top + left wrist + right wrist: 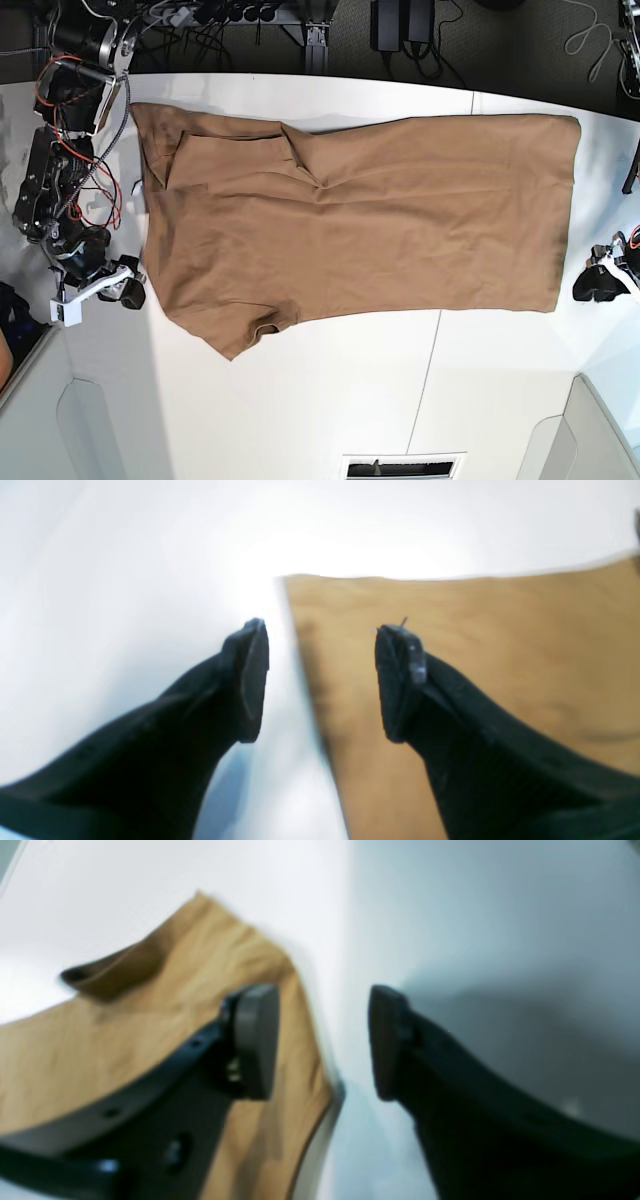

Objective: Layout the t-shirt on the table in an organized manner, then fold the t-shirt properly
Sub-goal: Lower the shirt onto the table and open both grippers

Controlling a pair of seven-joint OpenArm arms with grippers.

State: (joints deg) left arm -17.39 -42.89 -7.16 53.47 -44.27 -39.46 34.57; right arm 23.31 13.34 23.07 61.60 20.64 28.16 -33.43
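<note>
Both hands (pixel 320 680) (pixel 322 1040) open, empty, above t-shirt (pixel 360 220) edges.

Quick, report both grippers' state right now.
Left gripper: open, empty, jaws straddling the edge of the tan-brown cloth t-shirt.
Right gripper: open, holding nothing, beside the shirt's edge.

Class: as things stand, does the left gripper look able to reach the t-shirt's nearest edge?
Probably yes. The left gripper is open just above the t-shirt edge, one finger over cloth, one over table, nothing between.
</note>
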